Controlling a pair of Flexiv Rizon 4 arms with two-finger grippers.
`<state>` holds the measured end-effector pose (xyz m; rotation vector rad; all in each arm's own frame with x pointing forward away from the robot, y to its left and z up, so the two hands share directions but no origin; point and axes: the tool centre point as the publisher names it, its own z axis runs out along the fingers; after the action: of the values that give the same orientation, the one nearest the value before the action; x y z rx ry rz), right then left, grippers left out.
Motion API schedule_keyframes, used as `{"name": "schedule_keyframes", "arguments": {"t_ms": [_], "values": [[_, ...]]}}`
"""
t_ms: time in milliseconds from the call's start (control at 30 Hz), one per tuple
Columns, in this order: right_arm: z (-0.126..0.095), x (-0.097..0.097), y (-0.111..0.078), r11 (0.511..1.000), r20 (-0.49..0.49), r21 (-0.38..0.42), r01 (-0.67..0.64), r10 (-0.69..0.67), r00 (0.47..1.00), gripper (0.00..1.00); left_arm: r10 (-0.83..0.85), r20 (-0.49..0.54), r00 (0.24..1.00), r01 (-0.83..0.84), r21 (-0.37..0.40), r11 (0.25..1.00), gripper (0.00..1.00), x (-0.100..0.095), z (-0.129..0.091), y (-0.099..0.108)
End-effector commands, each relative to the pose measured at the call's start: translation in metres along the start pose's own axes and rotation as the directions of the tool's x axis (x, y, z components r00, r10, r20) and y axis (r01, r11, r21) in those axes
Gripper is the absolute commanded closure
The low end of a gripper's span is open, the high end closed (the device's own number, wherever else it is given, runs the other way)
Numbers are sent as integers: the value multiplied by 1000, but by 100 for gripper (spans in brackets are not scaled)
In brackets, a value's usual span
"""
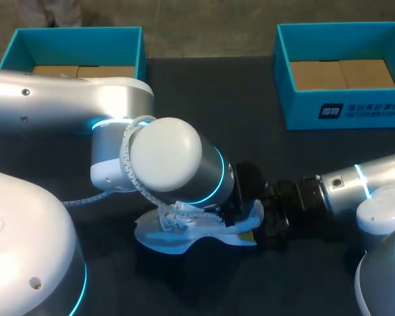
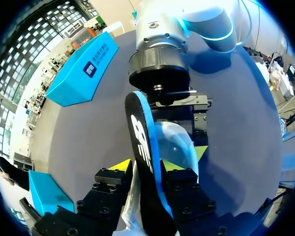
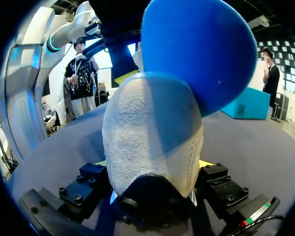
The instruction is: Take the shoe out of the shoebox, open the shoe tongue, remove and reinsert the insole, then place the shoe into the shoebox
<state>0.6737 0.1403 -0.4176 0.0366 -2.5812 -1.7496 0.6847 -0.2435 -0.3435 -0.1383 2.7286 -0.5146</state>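
The white shoe (image 1: 184,230) lies on the dark table (image 1: 184,283), well away from the blue shoebox (image 1: 355,108). The right claw (image 3: 152,164) is clamped on the shoe's heel, one finger on each side. The left claw (image 2: 146,165) pinches the black and blue insole (image 2: 142,147) between its yellow tips, and the insole stands up over the shoe.

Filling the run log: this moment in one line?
left end effector: shut on insole | right end effector: shut on shoe | shoe: outside both shoeboxes
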Motion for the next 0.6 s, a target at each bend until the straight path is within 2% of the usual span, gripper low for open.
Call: {"name": "schedule_keyframes", "arguments": {"t_ms": [33,133,200,433,600], "values": [[2,1,-1,1000,0,3,0,0,1000,100,-2,-15,1000,2,7,1000,65,-4,8,-1],[2,1,-1,1000,0,3,0,0,1000,100,-4,-34,999,4,15,1000,77,-6,10,-2],[2,1,-1,1000,0,3,0,0,1000,100,-3,-40,999,4,20,1000,100,-6,10,-3],[2,1,-1,1000,0,3,0,0,1000,100,7,-67,998,-3,52,999,100,-6,0,-2],[2,1,-1,1000,0,3,0,0,1000,100,16,-148,989,-1,101,995,100,-8,-10,-6]]}}
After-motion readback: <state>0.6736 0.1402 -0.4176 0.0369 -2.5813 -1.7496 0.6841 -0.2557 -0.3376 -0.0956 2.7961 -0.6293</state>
